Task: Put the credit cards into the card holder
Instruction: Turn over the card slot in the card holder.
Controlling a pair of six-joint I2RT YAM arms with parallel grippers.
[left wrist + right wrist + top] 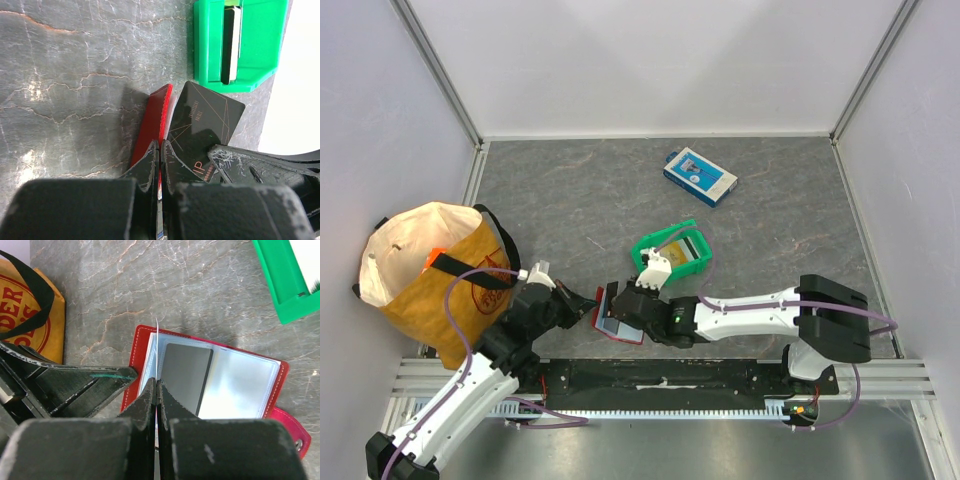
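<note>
The card holder lies open on the grey table, in the lower middle of the top view, wedged between the two grippers. In the right wrist view its red cover frames a set of clear plastic sleeves, and a black card is held edge-on over the left-hand sleeve.

The right gripper is directly over the holder's left half. Its fingers are pressed together on the black card, which stands up edge-on, showing as a pale line rising from the fingertips toward the holder's top edge. The black card is held between those fingertips.

The left gripper comes in from the left side of the holder. In its own wrist view the jaws are pinched together on the red cover, which is lifted and seen nearly edge-on, running up and slightly right from the fingertips. The black card shows just right of that red edge, tilted, with gold lettering. The tips of the two grippers are close beside each other at the holder's left edge.

Up and to the right of the holder stands a green bin with more cards set on edge inside it. Farther off, toward the upper right of the top view, lies a blue-and-white box. A yellow bag with black straps stands at the left edge of the table.
</note>
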